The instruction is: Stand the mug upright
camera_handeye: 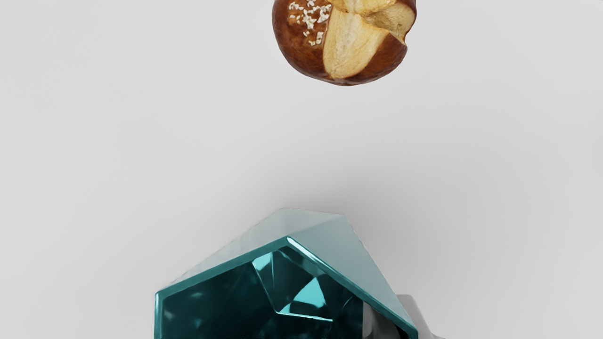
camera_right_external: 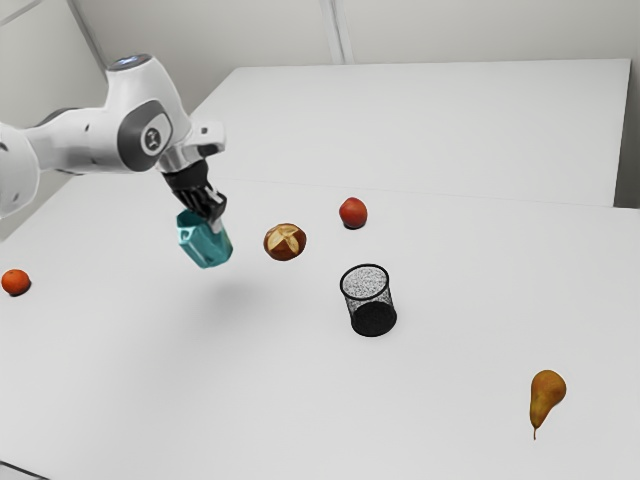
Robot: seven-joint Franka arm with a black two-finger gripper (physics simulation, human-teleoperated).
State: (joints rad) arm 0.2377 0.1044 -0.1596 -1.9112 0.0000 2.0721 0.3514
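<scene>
While aloft, mug point(camera_right_external: 204, 243) in tool point(camera_right_external: 215, 222)

From where I stand, a broad white surface point(camera_right_external: 450, 255) spreads out under soft, even light, a faint seam crossing it toward the far side. Past its far edge rises a pale wall point(camera_right_external: 480, 30), split by an upright strip point(camera_right_external: 337, 32). At the exterior view's left is another pale wall point(camera_right_external: 35, 60); at its far right, a dark grey patch point(camera_right_external: 631, 165).

White table point(camera_right_external: 250, 400) | orange-red fruit point(camera_right_external: 15, 282) | bread roll point(camera_right_external: 283, 243) | red fruit point(camera_right_external: 353, 212) | black mesh cup point(camera_right_external: 368, 301), upright | brown pear point(camera_right_external: 546, 392)
</scene>
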